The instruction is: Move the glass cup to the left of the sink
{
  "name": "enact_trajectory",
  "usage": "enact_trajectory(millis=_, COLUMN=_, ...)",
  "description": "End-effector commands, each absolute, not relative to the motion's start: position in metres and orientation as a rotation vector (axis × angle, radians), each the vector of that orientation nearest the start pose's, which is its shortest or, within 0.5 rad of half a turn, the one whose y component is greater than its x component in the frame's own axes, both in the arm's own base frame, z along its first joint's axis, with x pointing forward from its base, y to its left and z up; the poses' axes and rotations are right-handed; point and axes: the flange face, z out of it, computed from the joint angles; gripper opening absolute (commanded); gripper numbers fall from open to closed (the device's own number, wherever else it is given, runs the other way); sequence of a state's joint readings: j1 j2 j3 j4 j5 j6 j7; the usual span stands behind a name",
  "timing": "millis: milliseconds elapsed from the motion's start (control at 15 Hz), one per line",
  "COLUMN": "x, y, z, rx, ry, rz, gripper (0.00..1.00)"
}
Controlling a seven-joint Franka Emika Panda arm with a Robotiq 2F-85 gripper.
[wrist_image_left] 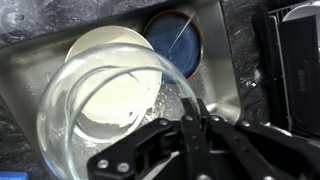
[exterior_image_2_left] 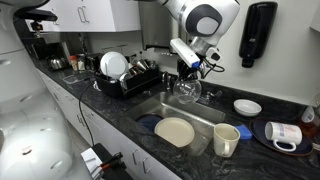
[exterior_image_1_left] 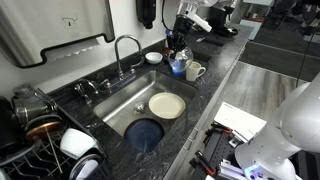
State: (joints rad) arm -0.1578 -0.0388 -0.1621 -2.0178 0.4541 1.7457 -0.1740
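The glass cup is a clear tumbler that fills the left of the wrist view. My gripper is shut on its rim, one finger inside and one outside. In an exterior view the gripper holds the cup in the air over the back of the steel sink. In an exterior view the gripper hangs near the sink's far end, and the cup is hard to make out there.
A cream plate and a blue bowl lie in the sink. The curved tap stands behind it. A cream mug, a white bowl and a blue sponge sit on one side, a dish rack on the other.
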Motion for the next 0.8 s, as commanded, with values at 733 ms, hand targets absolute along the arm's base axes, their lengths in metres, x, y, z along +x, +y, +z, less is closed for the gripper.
enact_trajectory(millis=733, x=0.497, y=0.12, z=0.455, rx=-2.45, ry=-0.7, rz=0.096, gripper=0.01)
